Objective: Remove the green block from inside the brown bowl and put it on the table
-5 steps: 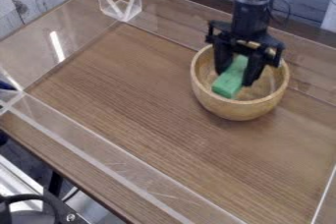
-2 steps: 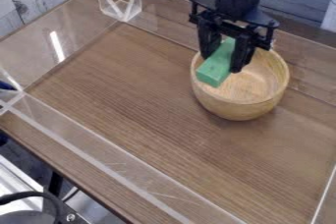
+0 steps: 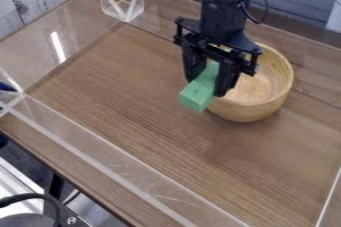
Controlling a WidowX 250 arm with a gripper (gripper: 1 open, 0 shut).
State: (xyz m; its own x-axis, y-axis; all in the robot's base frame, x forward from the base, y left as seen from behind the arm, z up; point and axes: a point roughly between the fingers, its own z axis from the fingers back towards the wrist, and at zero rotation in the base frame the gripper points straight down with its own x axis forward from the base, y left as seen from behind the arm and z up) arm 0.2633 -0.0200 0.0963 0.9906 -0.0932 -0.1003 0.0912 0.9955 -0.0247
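Closed on green block (image 3: 198,90), end effector (image 3: 209,66); near bowl's (image 3: 265,89) left side, above wood-grain surface (image 3: 127,107).

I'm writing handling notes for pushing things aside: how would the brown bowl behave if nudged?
The round light wooden bowl would probably slide rather than tip, given how wide and low it looks. Its thick rim suggests a stiff body, unlikely to flex.
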